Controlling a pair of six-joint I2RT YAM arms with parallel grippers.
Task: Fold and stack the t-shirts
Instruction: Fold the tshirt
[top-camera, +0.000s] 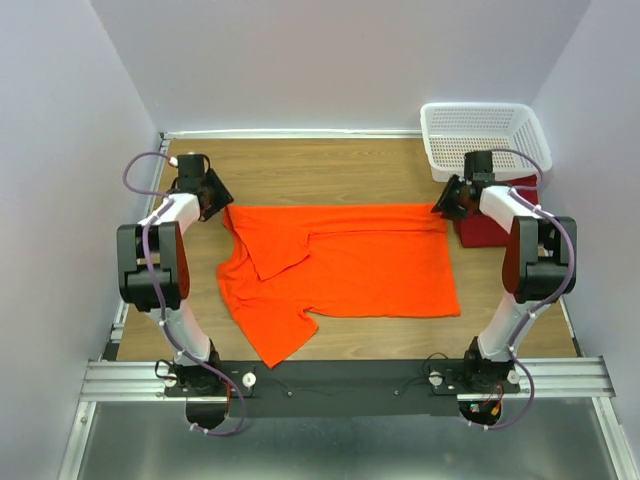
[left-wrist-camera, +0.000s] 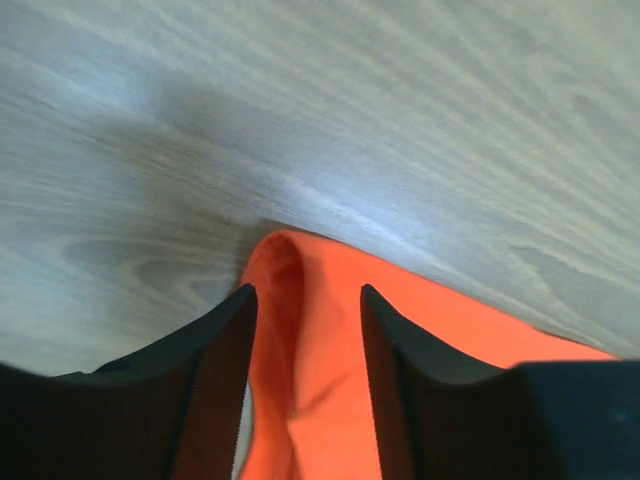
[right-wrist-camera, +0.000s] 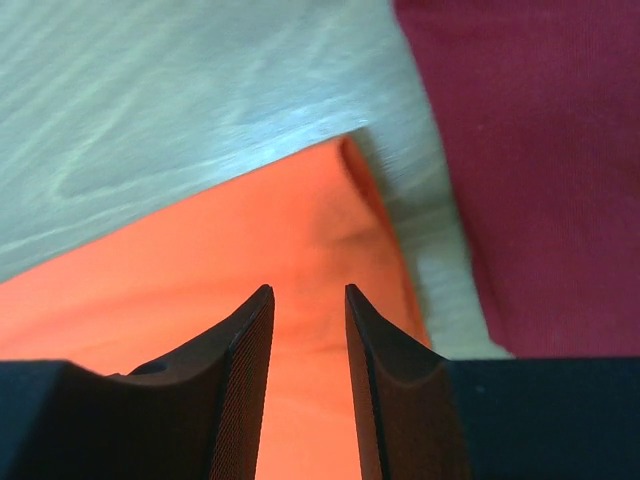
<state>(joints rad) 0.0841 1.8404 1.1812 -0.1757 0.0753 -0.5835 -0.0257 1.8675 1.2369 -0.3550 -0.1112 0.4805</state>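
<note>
Orange cloth is filling the middle of the top external view: the orange t-shirt (top-camera: 350, 265) is lying spread on the tabletop (top-camera: 330, 165), hem to the right, sleeves to the left. One sleeve is lying turned in over the body; the other is trailing toward the near edge. The left gripper (top-camera: 215, 195) is sitting at the far-left corner of the shirt, and the right gripper (top-camera: 450, 200) at the far-right corner. Placing one gripper on each far corner suggests a two-handed fold of the far edge toward the robot. The maroon t-shirt (top-camera: 490, 228) is lying folded just right of the orange one, in front of the white basket (top-camera: 480, 140), likely serving as the stack base.

In the left wrist view, the left gripper (left-wrist-camera: 305, 290) is standing with its jaws apart. A raised ridge of the orange t-shirt (left-wrist-camera: 450, 320) is running between them, but the jaws are not pressing on it.

In the right wrist view, the right gripper (right-wrist-camera: 308, 288) is showing its jaws apart with a narrow gap, poised over the flat corner of the orange t-shirt (right-wrist-camera: 200, 260). Nothing is visibly pinched. The maroon t-shirt (right-wrist-camera: 540, 150) is lying near this corner, with bare tabletop (right-wrist-camera: 150, 100) showing between the two.
</note>
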